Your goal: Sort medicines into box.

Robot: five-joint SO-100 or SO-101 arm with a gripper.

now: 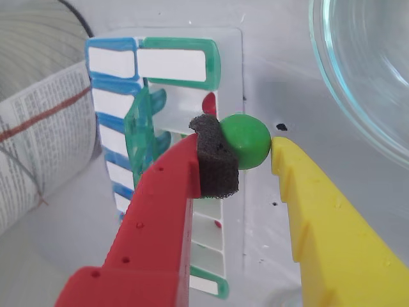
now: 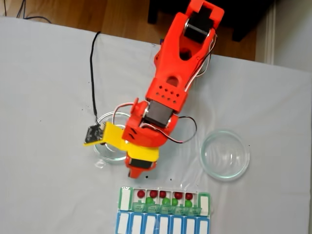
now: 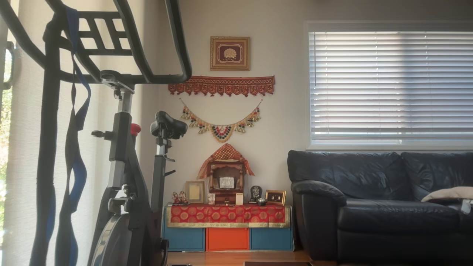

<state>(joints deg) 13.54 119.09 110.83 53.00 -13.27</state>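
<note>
In the wrist view my gripper [image 1: 249,148] is shut on a bright green medicine ball [image 1: 248,139], pinched between the black foam pad [image 1: 216,163] on the red finger and the yellow finger [image 1: 319,211]. The ball hangs just above the box [image 1: 179,64], whose green lids stand open over white compartments; a dark red ball [image 1: 209,102] lies in one of them. In the fixed view my gripper [image 2: 138,170] points down just above the left part of the box [image 2: 125,199], which holds several red balls [image 2: 153,193] and several green balls [image 2: 165,201].
The blue-lidded row [image 2: 163,225] lies against the box's near side. One glass dish [image 2: 225,154] stands to the right of the arm and another [image 2: 108,151] partly under it. A black cable [image 2: 92,73] crosses the white cloth. A round container with a printed label is at the left of the wrist view.
</note>
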